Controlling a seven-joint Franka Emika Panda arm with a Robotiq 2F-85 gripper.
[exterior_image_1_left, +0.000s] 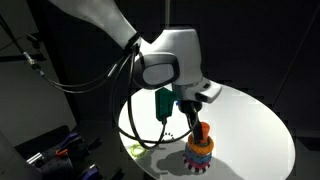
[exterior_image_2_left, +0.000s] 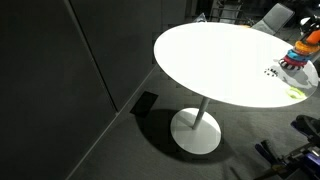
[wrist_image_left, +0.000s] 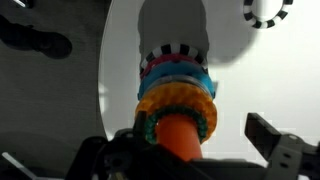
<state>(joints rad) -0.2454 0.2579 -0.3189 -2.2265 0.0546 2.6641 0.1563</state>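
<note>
Orange-topped ring stack (wrist_image_left: 178, 100) under spread tool (wrist_image_left: 190, 146), round white table (exterior_image_2_left: 210, 60), dark floor (exterior_image_2_left: 100, 150), black walls (exterior_image_2_left: 50, 50)

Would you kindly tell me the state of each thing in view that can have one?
Multicoloured plastic ring-stacking toy: upright on the round white table, orange piece on top.
Black-and-white striped ring: lying flat, apart from the toy.
Black robot gripper: open, at the toy's orange top, gripping nothing.
</note>
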